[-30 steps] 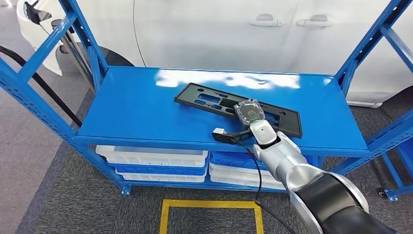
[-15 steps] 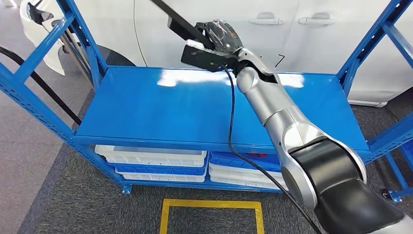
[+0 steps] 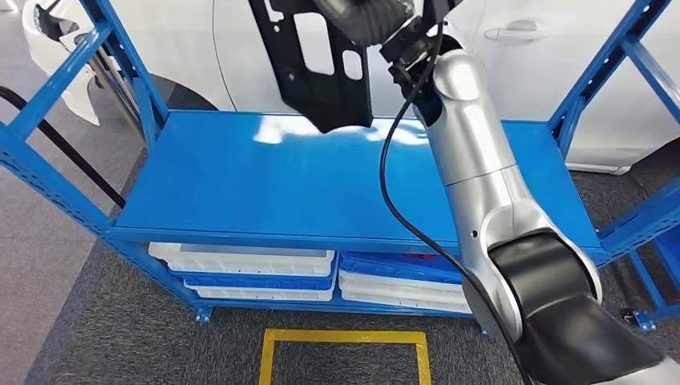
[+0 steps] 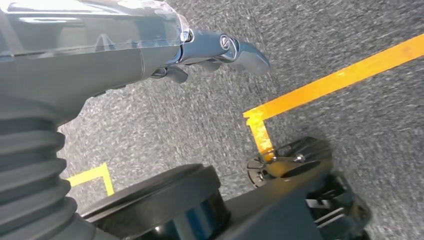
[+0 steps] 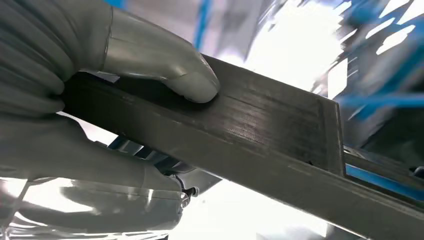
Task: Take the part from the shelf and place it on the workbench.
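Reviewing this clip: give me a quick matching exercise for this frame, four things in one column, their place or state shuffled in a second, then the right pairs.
Things:
1. black part
2. right hand
3. white trays
4. yellow floor marking

Place or state:
A. on the grey carpet in front of the shelf
B. grips the part's edge
C. raised above the blue shelf top
D. stacked on the lower level of the shelf

Pairs: 1-C, 2-B, 3-D, 4-A
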